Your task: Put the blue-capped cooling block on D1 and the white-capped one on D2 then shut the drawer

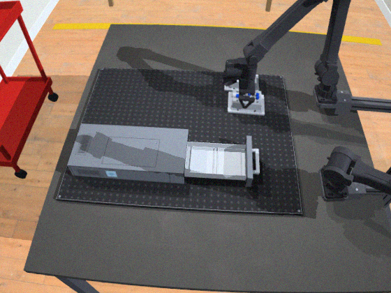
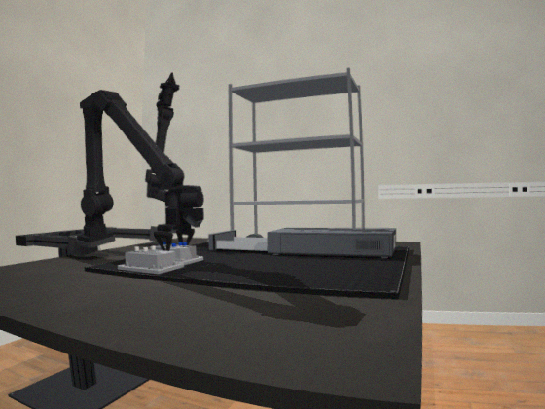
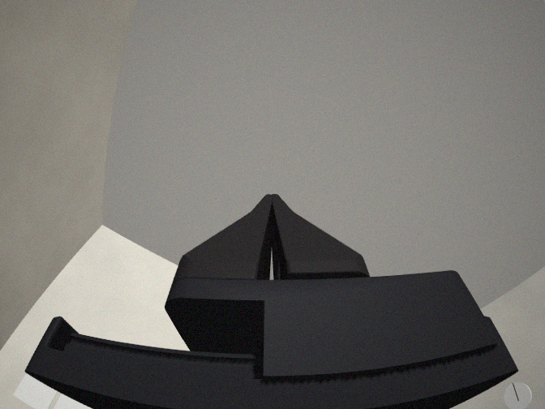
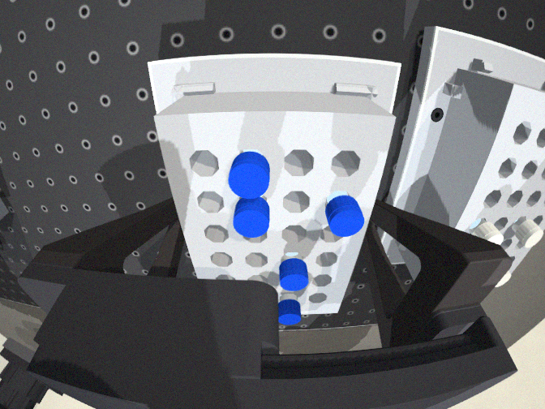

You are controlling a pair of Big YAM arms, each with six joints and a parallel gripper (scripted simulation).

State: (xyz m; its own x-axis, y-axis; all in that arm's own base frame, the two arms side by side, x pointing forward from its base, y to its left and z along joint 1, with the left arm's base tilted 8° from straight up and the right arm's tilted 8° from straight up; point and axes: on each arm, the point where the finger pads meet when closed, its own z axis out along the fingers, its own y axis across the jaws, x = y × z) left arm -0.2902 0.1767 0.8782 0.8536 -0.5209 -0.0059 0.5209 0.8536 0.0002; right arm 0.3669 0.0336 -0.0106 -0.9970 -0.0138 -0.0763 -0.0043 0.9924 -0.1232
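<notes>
Lab or lab-like workroom, exact kind uncertain. Two end effectors served dark tabletop. Below right end effector: white block with capped tubes in bores, on perforated deck. Beside that end effector, well apart: grey cooler, drawer out. Farther off: metal shelf unit, wall strip with sockets, red wheeled cart, yellow floor line.
</notes>
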